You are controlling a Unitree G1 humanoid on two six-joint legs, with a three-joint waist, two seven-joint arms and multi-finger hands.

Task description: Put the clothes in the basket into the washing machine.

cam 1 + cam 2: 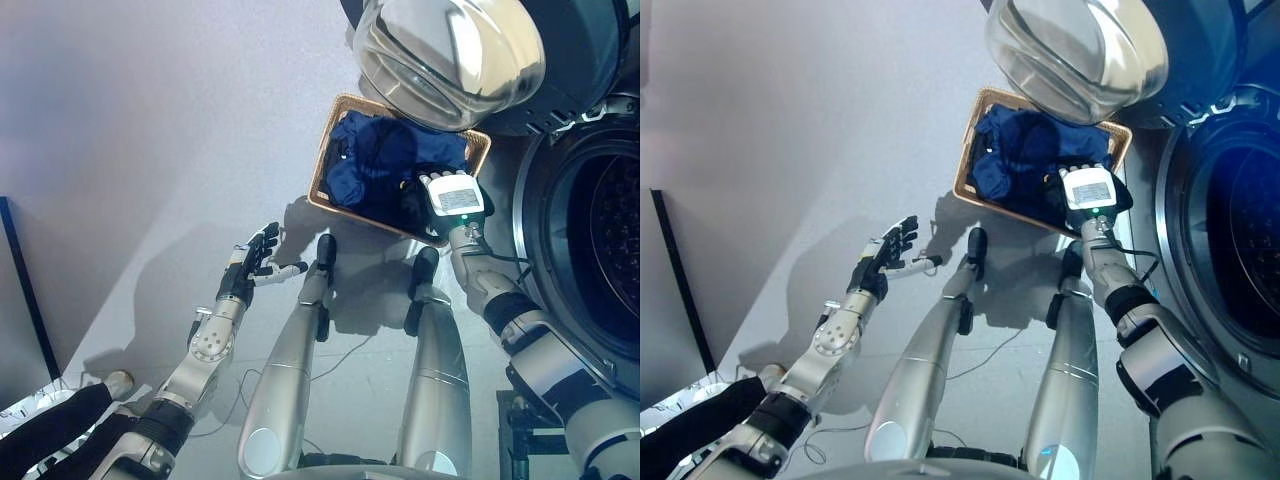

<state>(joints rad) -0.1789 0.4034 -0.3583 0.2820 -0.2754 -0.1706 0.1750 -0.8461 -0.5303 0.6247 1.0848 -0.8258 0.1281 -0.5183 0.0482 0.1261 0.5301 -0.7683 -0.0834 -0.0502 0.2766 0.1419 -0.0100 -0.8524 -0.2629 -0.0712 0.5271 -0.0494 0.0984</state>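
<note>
Pale grey floor (150, 150) is filling the left eye view, with the wicker basket (340, 108) sitting on it as the landmark. Dark blue clothes (385, 160) are lying heaped inside the basket. At the basket's near right corner, the right hand (440, 200) is reaching down into the clothes; its fingers are buried in the fabric, so I cannot tell whether it is gripping. Well apart from the basket's near left side, the left hand (255, 262) is hovering above the floor with fingers relaxed and spread, holding nothing.

Turning to the right eye view, the washing machine drum (1240, 240) is gaping just right of the basket, its glass door (1075, 50) hanging over the basket's far edge. The right hand is clearly nearer, so the coming lift is likely calling for carrying the clothes rightward from the basket into the drum.
</note>
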